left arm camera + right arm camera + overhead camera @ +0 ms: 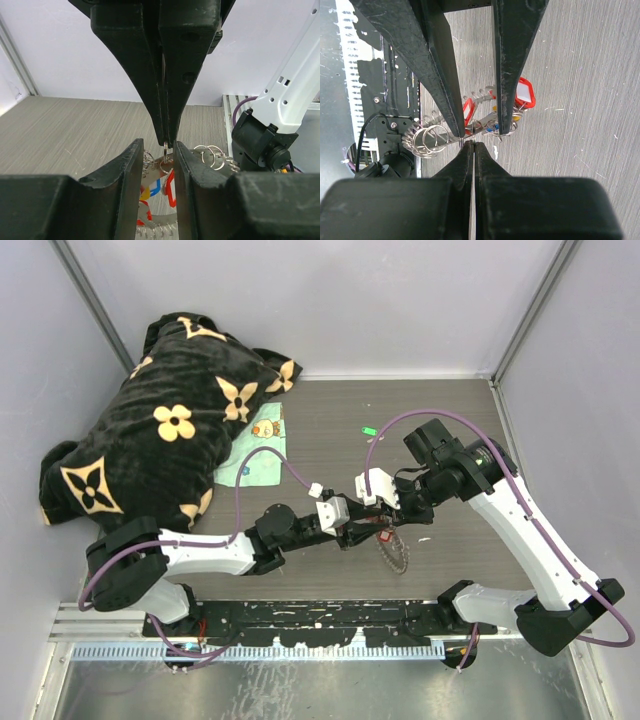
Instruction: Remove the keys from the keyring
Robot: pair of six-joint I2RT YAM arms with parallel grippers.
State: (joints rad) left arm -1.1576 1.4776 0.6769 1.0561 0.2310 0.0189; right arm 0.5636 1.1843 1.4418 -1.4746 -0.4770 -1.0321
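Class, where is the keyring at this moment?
In the top view, the keyring is right of centre, just on the near side of where the left gripper and right gripper meet.

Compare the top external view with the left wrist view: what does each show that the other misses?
Top external only: a black flowered blanket and a pale green sheet beside it. Left wrist only: the right gripper shut on a small ring, with a blue tag below. Both: the keyring, the wood-grain table, and the left gripper meeting the right one.
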